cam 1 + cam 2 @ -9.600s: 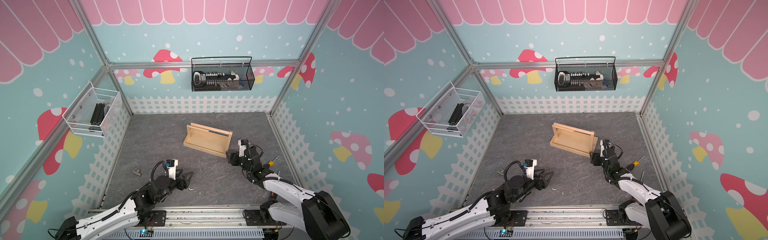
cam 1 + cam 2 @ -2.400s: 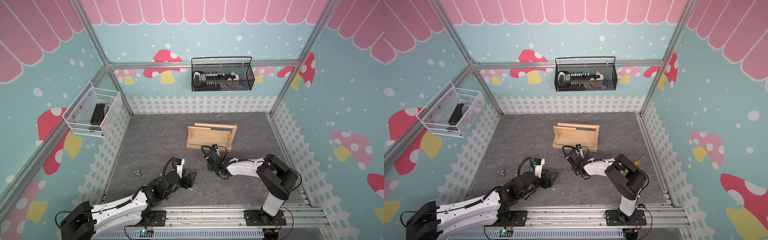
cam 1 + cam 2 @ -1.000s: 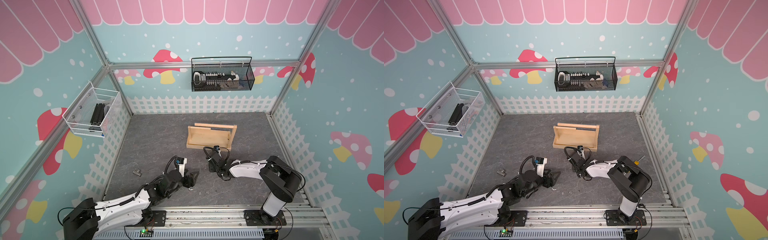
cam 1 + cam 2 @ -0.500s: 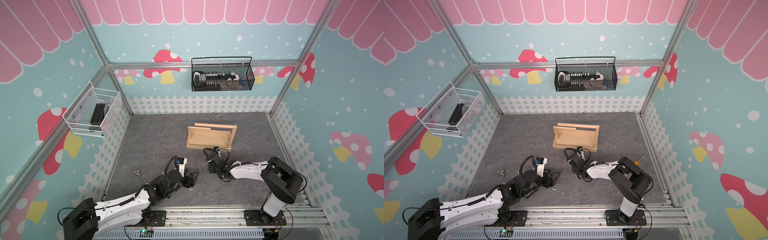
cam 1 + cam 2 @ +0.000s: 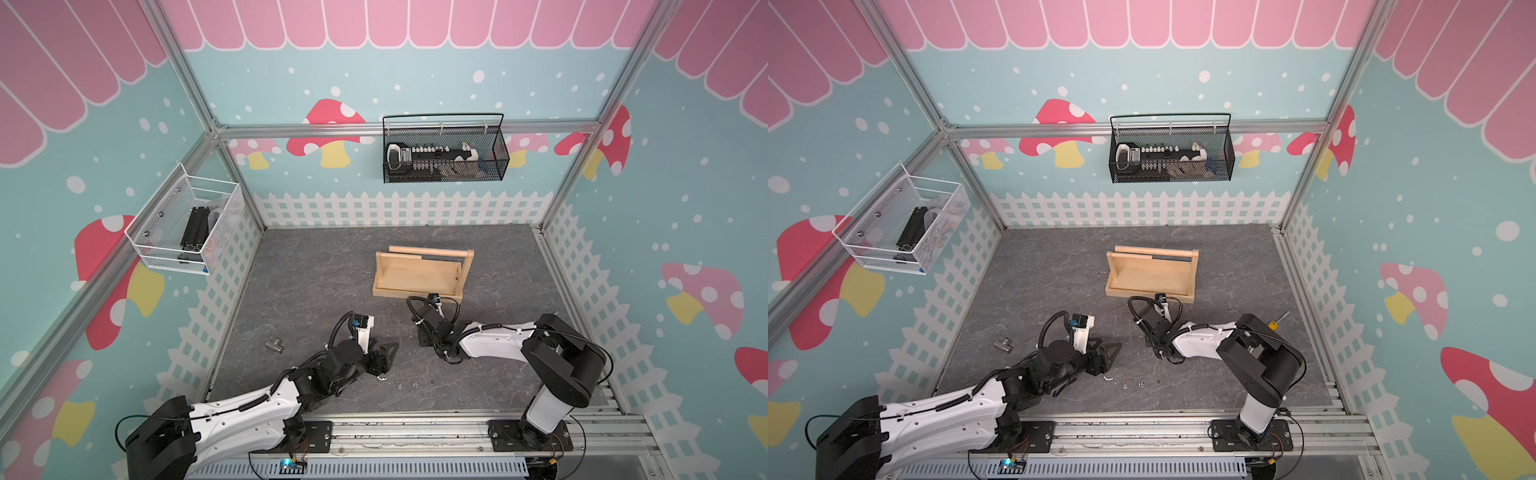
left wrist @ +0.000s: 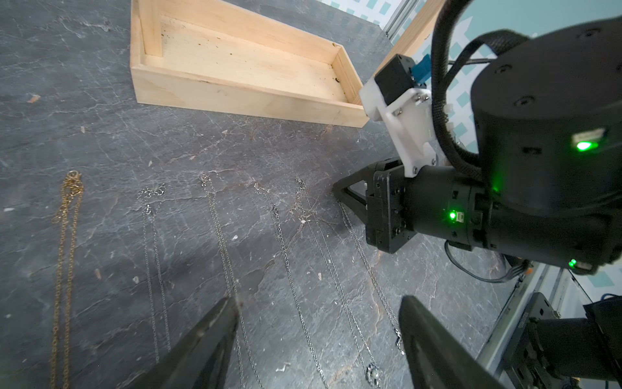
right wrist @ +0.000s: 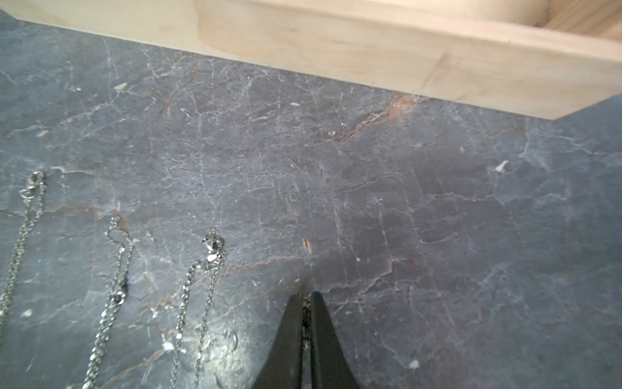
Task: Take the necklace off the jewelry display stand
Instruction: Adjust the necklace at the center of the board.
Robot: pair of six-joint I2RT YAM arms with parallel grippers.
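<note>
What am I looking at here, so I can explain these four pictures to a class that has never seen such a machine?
The machine is a left arm and a right arm, mounted at the front edge of a grey table. Both top views look down on the whole booth; each wrist view comes from a camera riding on one arm. On the table stands a bare-wood jewelry display stand. In front of it necklaces lie side by side: one gold chain and several silver chains. The left fingers stand open above them, holding nothing. The right fingers are pinched shut on the end of one silver necklace.
</note>
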